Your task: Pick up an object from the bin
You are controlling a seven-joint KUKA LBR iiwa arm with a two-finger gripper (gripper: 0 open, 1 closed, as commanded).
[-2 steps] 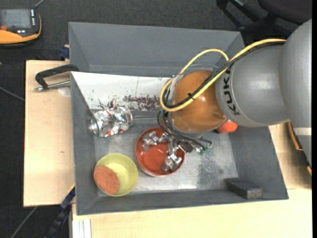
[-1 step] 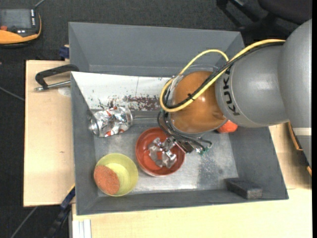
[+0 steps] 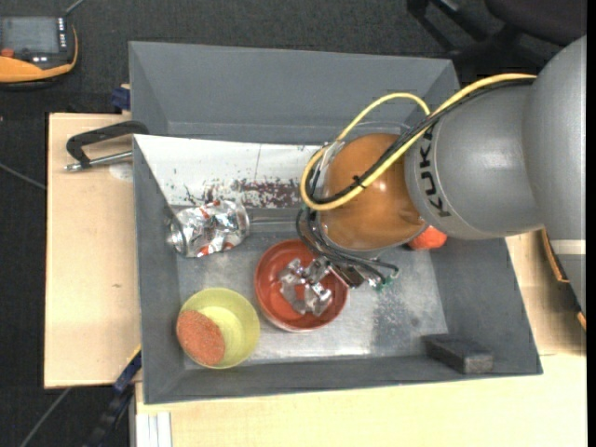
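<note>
While the gripper (image 3: 312,285) hangs down inside the red bowl (image 3: 273,293), which sits midway along the bin's (image 3: 279,82) near edge, I can't tell from here whether it is spread or closed. I'd say it should straddle the bowl's rim, pinch firmly, then lift straight, clear of the yellow cup (image 3: 238,317) just beside it toward the near left corner.

Shallow round red plastic bowl (image 3: 273,296), sitting upright, open side up, on the floor of the grey metal bin (image 3: 279,87), near the middle of its front wall
</note>
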